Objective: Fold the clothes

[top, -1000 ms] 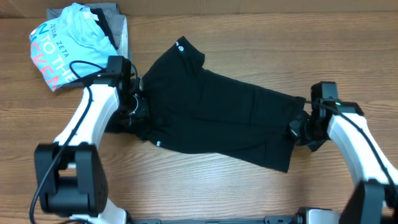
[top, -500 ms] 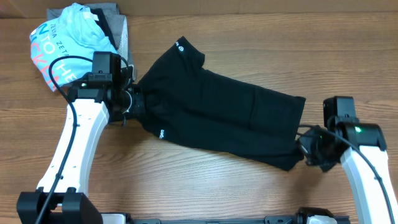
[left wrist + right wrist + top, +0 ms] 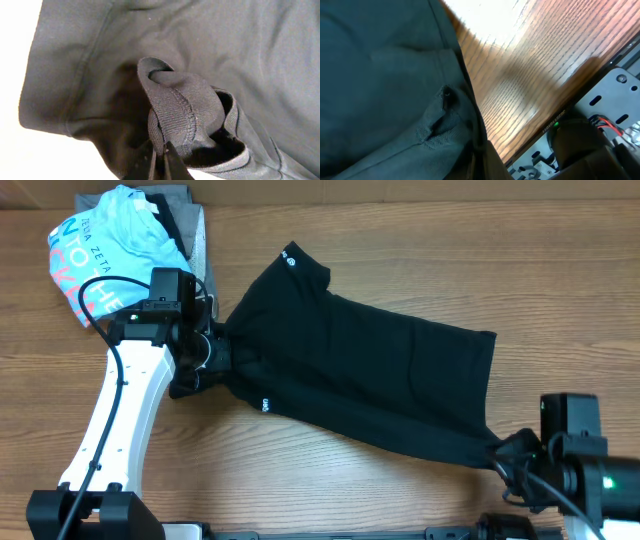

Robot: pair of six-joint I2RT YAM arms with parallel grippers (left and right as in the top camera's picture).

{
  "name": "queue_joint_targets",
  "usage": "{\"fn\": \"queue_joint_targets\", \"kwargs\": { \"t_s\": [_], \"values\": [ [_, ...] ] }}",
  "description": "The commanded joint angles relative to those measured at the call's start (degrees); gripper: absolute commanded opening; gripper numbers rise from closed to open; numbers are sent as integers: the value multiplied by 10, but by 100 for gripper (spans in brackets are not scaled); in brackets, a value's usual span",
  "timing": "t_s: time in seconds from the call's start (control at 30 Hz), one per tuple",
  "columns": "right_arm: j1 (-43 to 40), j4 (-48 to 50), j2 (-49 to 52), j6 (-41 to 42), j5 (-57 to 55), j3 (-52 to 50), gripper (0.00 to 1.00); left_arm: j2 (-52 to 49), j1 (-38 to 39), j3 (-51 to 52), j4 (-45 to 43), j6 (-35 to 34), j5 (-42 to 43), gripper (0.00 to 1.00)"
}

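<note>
The left gripper [image 3: 214, 348] is pinched shut on a bunched edge of the black T-shirt [image 3: 360, 380] at its left end, and the right gripper [image 3: 506, 454] is clamped on its near right corner. The shirt lies stretched between them across the middle of the table [image 3: 420, 240]. It looks narrowed by perhaps one fold, so I judge most of the folding is left

Wooden table [image 3: 400, 240], black T-shirt [image 3: 370, 380], blue tee [image 3: 100, 255], grey garments [image 3: 196, 232]
</note>
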State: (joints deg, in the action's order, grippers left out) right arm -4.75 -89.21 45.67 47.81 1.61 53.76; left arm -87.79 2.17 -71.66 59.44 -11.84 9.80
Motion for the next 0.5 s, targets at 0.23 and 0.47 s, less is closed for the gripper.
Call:
{"fn": "queue_joint_targets", "kwargs": {
  "t_s": [0.23,0.47],
  "values": [
    [2,21,-12,5,10,9,4,9,1,-14,-1,2,-9,50],
    [2,46,-12,4,10,9,4,9,2,-12,-18,107,73,70]
  ]
}}
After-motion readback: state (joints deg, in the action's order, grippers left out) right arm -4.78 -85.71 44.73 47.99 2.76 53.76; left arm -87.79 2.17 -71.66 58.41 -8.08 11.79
